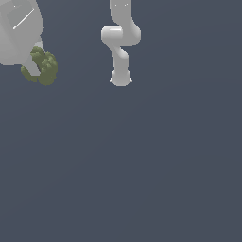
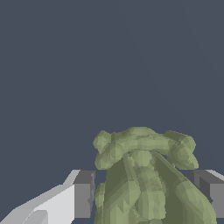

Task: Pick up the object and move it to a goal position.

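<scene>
While my claw (image 2: 146,194) sits close to the lens in the wrist view, I see what the exterior view cannot: my two grey fingers (image 2: 83,194), one on each side of the clump (image 2: 144,175), with its green knobs filling the gap between them. The jaws stand about as wide as the clump, closed in on it. One finger looks to press its flank; at the other I cannot tell touch from a thin gap. Behind it is only dark grey floor (image 2: 109,65).

From the exterior view, my hand (image 1: 19,33) is a large pale shape at the upper left corner of that view, very near the camera, and the clump (image 1: 43,66) hangs at its lower end, partly behind a finger. My arm (image 1: 120,42) shows well apart, at the top middle, small and farther off. How high the clump is above the floor (image 1: 142,165) I cannot tell.
</scene>
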Controlling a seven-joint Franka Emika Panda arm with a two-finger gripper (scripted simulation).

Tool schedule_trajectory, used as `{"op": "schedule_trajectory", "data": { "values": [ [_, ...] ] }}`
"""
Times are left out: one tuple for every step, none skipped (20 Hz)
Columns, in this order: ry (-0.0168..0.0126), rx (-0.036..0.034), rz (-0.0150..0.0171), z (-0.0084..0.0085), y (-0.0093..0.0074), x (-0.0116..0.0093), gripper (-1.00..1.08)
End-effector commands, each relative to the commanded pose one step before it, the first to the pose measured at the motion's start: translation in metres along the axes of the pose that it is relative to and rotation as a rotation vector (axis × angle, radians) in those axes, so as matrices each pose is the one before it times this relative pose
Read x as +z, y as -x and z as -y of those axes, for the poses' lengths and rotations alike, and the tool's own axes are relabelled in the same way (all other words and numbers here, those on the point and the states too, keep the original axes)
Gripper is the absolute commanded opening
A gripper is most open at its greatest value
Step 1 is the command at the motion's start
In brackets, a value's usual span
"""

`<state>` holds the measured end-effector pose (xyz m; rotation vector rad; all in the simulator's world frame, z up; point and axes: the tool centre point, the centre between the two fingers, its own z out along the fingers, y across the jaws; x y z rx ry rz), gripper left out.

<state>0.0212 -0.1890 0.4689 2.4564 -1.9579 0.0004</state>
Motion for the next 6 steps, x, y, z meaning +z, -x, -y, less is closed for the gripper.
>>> {"op": "schedule_trajectory", "data": {
  "values": [
    [0.00001, 0.00016, 0.0004, 0.00059, -0.00143, -0.00272, -1.0],
    [0.0, 0.0, 0.0, 0.00021, -0.00022, -0.00053, -1.0],
    [0.0, 0.0, 0.0, 0.00018, -0.00013, -0.00033, -1.0],
    [0.0, 0.0, 0.0, 0.00016, -0.00004, -0.00013, -1.0],
    [-0.00012, 0.00068, 0.00001, -0.00015, -0.00035, -0.00001, -1.0],
    [0.0, 0.0, 0.0, 0.00005, 0.00005, 0.00008, -1.0]
  ]
}}
